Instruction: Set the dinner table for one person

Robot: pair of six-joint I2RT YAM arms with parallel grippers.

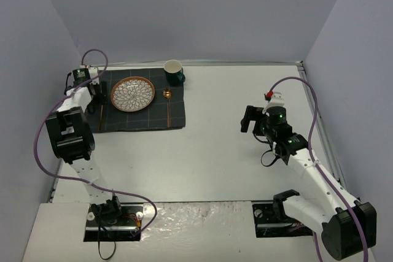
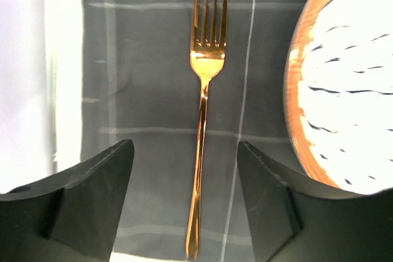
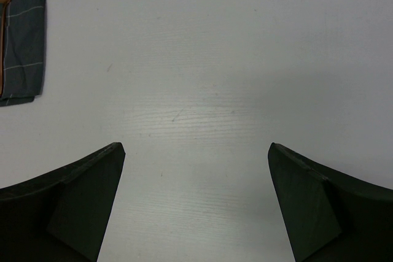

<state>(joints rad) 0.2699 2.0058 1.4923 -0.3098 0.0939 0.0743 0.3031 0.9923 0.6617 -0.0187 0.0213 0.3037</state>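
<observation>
White table (image 1: 221,157) across whole scene; mat (image 1: 147,121) at its far left, with plate (image 1: 132,94) and fork (image 2: 201,127) just left of plate; left gripper (image 2: 184,148) spread astride fork handle, pinching nothing; right gripper (image 3: 196,151) spread wide above table, right of mat. Might clip fork if raised crookedly, skewing it toward plate.
</observation>
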